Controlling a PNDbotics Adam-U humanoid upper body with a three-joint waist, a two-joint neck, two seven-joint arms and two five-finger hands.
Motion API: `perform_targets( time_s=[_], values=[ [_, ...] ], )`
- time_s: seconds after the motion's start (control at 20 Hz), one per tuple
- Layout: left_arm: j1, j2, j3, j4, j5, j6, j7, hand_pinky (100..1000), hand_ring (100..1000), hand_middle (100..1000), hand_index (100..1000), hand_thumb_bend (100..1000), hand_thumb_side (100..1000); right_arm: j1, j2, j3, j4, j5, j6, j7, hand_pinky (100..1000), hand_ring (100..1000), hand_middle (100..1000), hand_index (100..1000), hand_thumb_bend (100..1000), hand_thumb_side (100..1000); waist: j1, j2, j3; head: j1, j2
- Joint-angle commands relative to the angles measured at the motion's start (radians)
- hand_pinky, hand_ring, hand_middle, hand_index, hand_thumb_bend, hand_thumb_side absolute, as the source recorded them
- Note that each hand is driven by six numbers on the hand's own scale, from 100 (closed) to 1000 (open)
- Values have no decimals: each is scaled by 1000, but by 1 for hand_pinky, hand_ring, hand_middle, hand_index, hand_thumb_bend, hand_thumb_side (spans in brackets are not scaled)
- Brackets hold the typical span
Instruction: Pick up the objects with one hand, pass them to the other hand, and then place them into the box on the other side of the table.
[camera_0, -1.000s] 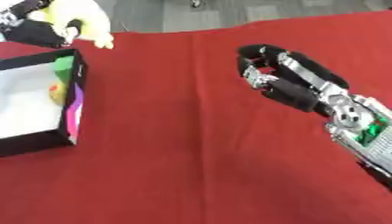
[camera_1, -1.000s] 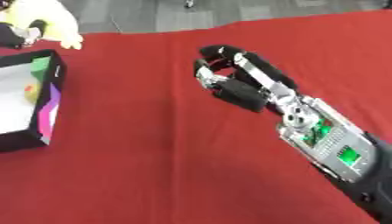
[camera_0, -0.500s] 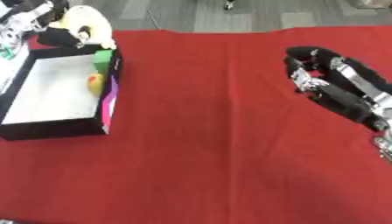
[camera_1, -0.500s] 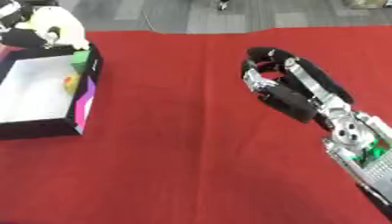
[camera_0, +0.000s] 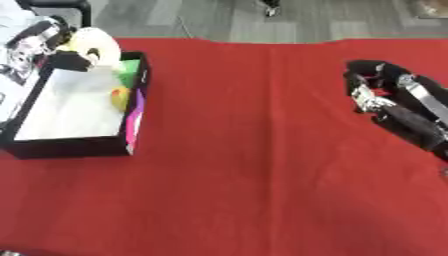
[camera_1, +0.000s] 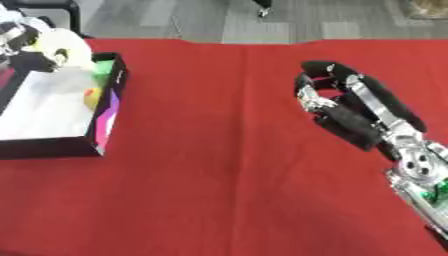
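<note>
Two hands show in the left eye view, well apart across a bench (camera_0: 254, 150) draped in red cloth. At the upper left, the left hand (camera_0: 52, 47) has its fingers curled round a pale yellow, rounded object (camera_0: 96, 45), which sits over the far corner of the box (camera_0: 79, 147), a black-walled tray with a white floor and a bright magenta and purple stripe on its outer side. Inside the box, against its right wall, lie a green piece (camera_0: 129, 72) and a small yellow-and-red thing (camera_0: 118, 97); their shapes cannot be made out. The right hand (camera_0: 385, 100) hangs over the cloth at the right edge, fingers curled inward with nothing in them, its silver forearm out of view. Beyond the bench lies grey floor. In the right eye view the same layout shifts leftward: the box (camera_1: 52, 145) reaches the left border, and the left hand (camera_1: 22, 47) is partly cut off there, so the pale object (camera_1: 70, 47) shows more clearly than the fingers on it. The right hand (camera_1: 337, 102) is seen whole here, fingers bent toward the palm and empty, with a silver wrist joint (camera_1: 420, 167) and a glimpse of green at the forearm. Open red cloth lies between the box and the right hand, with nothing standing there.
</note>
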Motion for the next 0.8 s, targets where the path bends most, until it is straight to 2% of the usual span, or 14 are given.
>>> perform_targets(
  time_s=[0.05, 0.15, 0.25, 0.3, 0.4, 0.45, 0.5, 0.55, 0.6, 0.75, 0.8],
  values=[
    [-5, 40, 21, 6, -21, 4, 20, 773, 693, 488, 409, 100, 240, -6, -23, -17, -15, 4, -5, -7, 646, 837, 812, 890, 100, 754, -15, 2, -2, 3, -12],
    [6, 37, 28, 19, -35, 9, 40, 779, 703, 502, 441, 100, 215, -2, -21, -22, -15, 4, -10, -11, 646, 837, 812, 890, 100, 755, -21, 6, -4, 1, -12],
    [12, 35, 29, 26, -41, 4, 47, 794, 719, 534, 546, 100, 191, 0, -18, -24, -15, 5, -13, -15, 646, 836, 811, 889, 100, 733, -25, 10, -6, -2, -12],
    [14, 34, 28, 29, -46, 1, 47, 794, 719, 534, 546, 100, 191, 1, -17, -25, -15, 5, -13, -16, 646, 836, 811, 889, 100, 733, -26, 11, -6, -3, -11],
    [16, 33, 29, 35, -59, -1, 44, 805, 731, 577, 635, 100, 193, 1, -16, -26, -15, 4, -14, -17, 646, 835, 811, 889, 100, 714, -27, 14, -7, -5, -10],
    [18, 33, 30, 36, -65, -2, 41, 818, 756, 622, 696, 100, 286, 0, -16, -26, -15, 4, -14, -17, 646, 835, 811, 889, 100, 717, -27, 15, -7, -4, -10],
    [19, 33, 31, 38, -69, -2, 38, 835, 790, 683, 766, 126, 432, 0, -15, -26, -15, 3, -14, -17, 646, 835, 810, 888, 100, 724, -26, 16, -7, -4, -11],
    [20, 33, 34, 40, -73, 0, 37, 843, 809, 714, 804, 159, 521, 0, -15, -26, -15, 3, -13, -16, 646, 835, 810, 889, 100, 727, -27, 17, -7, -4, -14],
    [22, 33, 39, 43, -73, 8, 37, 861, 838, 753, 841, 240, 639, 0, -14, -25, -15, 3, -12, -15, 647, 835, 810, 889, 100, 730, -28, 17, -7, -7, -17],
    [25, 34, 47, 45, -71, 28, 46, 884, 860, 782, 874, 408, 792, 4, -14, -25, -15, 9, -17, -13, 648, 830, 808, 889, 100, 731, -32, 18, -10, -13, -17],
    [26, 35, 47, 45, -74, 33, 48, 886, 862, 784, 876, 435, 817, 5, -15, -25, -15, 11, -18, -13, 648, 830, 805, 889, 100, 731, -33, 18, -11, -14, -16]
  ],
)
